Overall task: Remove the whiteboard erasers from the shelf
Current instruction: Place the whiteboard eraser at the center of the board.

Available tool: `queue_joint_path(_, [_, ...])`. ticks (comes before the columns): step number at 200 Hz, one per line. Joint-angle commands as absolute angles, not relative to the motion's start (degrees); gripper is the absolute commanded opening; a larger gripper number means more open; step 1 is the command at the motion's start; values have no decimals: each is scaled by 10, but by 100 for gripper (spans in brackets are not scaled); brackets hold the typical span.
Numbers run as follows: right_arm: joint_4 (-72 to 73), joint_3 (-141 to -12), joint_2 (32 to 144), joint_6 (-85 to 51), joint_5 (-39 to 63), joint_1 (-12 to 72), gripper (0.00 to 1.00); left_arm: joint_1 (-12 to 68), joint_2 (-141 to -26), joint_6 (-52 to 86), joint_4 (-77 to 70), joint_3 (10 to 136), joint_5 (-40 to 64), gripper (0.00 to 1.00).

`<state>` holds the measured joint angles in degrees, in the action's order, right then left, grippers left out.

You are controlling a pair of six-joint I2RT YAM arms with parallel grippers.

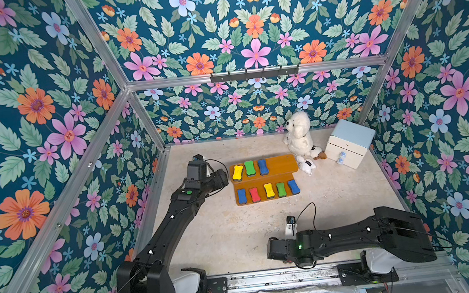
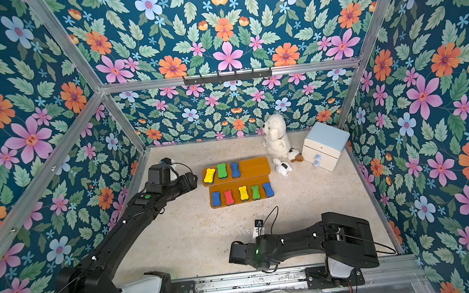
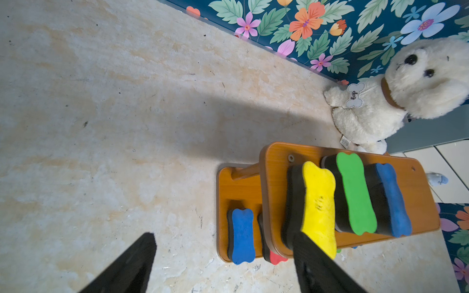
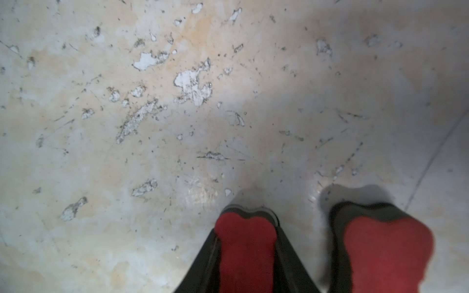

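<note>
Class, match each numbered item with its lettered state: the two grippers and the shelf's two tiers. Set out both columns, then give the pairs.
1 left gripper
2 right gripper
3 upper tier
4 lower tier

A bears five erasers
B shut on a red eraser
C bears three erasers
D open, holding nothing

Pairs: 1-D, 2-B, 3-C, 4-A

The left arm (image 1: 172, 219) reaches forward, left gripper (image 3: 224, 238) spread wide; the right arm (image 1: 355, 232) lies folded low (right gripper (image 4: 247, 223) pinching a red eraser (image 4: 245, 253)).
</note>
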<state>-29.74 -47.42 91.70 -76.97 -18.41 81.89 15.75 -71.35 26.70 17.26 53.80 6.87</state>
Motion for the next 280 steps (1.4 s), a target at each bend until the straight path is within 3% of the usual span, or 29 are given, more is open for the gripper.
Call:
queue_joint_path(1, [-324,-468,919,-765,-174,820,34,158,-709,267,158,536,60,89])
queue_joint_path(280, [-336,-474,850,-707,-216,821,50,172,-709,269,155,532,39,90])
